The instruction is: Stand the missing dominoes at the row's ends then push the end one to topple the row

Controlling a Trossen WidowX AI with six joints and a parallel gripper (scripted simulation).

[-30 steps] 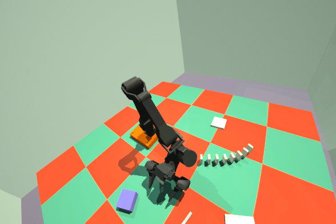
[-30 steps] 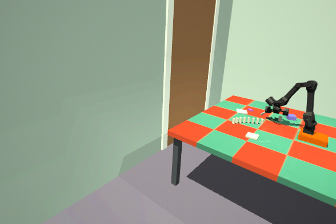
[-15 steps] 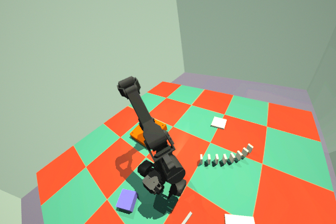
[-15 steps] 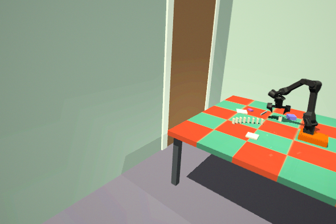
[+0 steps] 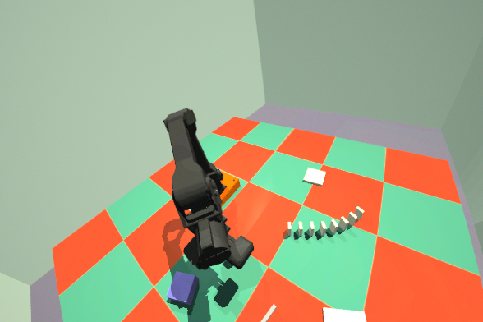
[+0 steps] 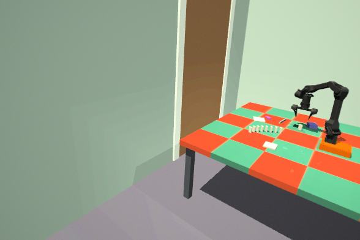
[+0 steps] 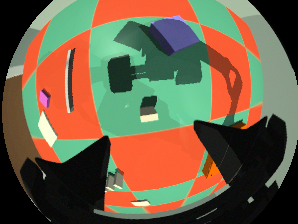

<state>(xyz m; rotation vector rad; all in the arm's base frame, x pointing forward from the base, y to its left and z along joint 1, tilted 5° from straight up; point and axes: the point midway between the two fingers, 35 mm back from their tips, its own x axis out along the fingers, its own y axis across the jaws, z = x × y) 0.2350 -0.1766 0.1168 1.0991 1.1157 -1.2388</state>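
Note:
Several cream dominoes stand upright in a curved row [image 5: 311, 228] [image 6: 266, 128]; part of the row [image 7: 118, 178] shows beside the left finger in the wrist view. A lone cream domino [image 6: 300, 127] [image 7: 149, 118] appears to stand upright on a green square, apart from the row; the arm hides it in the top view. My gripper [image 6: 302, 117] [image 7: 152, 133] is wide open and empty. It points down above the lone domino, with clear height between fingertips and domino. In the top view its fingertips are mostly hidden.
A purple block [image 5: 181, 288] [image 6: 312, 125] [image 7: 175, 37] lies near the lone domino. A thin stick [image 5: 269, 313] [image 6: 282, 120] [image 7: 69, 82], a magenta block [image 6: 268, 117] [image 7: 45, 98] and two white flat tiles [image 5: 315, 177] [image 6: 270, 146] lie around the row. The arm's base [image 6: 335, 147] is orange.

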